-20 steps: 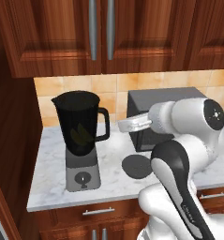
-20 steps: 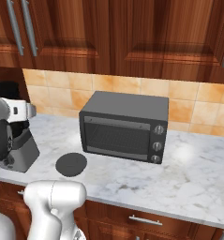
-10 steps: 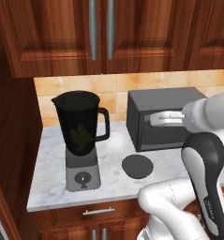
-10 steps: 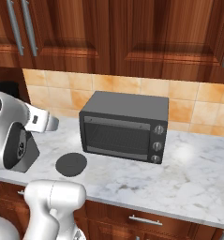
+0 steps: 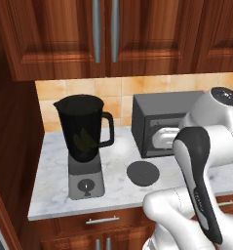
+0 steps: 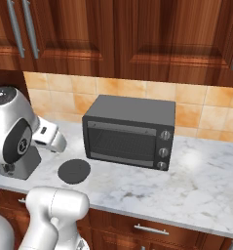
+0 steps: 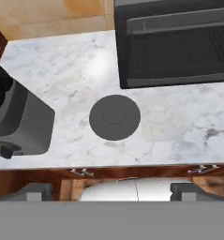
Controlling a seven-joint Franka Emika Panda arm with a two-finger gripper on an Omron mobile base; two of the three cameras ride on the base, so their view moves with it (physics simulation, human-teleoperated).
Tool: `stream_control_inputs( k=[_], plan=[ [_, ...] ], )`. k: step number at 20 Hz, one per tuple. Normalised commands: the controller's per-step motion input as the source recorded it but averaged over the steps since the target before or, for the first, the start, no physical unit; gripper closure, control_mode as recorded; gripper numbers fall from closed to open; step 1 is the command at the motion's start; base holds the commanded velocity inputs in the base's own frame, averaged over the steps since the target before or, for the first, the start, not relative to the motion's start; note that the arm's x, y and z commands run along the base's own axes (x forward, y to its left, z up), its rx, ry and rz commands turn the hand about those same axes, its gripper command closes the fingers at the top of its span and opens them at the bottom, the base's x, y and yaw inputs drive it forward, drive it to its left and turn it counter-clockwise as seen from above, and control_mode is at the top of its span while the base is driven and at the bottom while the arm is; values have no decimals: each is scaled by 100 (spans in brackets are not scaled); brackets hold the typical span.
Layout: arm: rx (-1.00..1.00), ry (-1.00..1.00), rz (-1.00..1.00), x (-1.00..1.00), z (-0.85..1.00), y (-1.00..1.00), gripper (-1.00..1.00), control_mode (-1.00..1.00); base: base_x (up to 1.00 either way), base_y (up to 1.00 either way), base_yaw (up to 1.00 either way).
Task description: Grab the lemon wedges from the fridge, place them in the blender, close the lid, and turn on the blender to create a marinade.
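Observation:
The blender (image 5: 85, 146) stands at the counter's left, its dark jar uncovered. Dull yellow lemon wedges (image 5: 84, 139) show through the jar wall. The lid (image 5: 143, 173) lies flat on the marble between the blender and the toaster oven. In the hand view the lid (image 7: 115, 117) sits in the middle, straight below my gripper (image 7: 112, 191), whose fingertips (image 7: 36, 191) stand wide apart with nothing between them. The blender's base (image 7: 20, 125) and knob (image 7: 5, 150) lie to that view's left. In the right base view my gripper (image 6: 54, 143) hangs above the lid (image 6: 74, 171). The fridge is out of view.
A dark grey toaster oven (image 6: 130, 132) stands against the tiled wall just right of the lid. Wooden wall cabinets (image 5: 103, 34) hang above the counter. Bare marble (image 6: 196, 180) stretches right of the oven. My own arm (image 5: 201, 190) covers the counter's right front.
My arm has swung right, away from the blender jar. The hand has come to hang over the lid in front of the toaster oven. The jaws have stayed open.

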Motion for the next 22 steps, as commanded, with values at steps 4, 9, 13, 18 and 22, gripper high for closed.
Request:
stream_control_inputs(
  k=[4,9,13,18,22],
  plan=[
    [-10,14,0,2,-77,0,-100,-100,0,0,0],
    [-7,8,0,16,-69,0,-100,-100,0,0,0],
    [-1,10,2,43,-57,0,-100,-100,0,0,0],
    [0,7,7,49,-46,1,-100,-100,0,0,0],
    [0,1,9,32,-45,9,-100,-100,0,0,0]
  ],
)
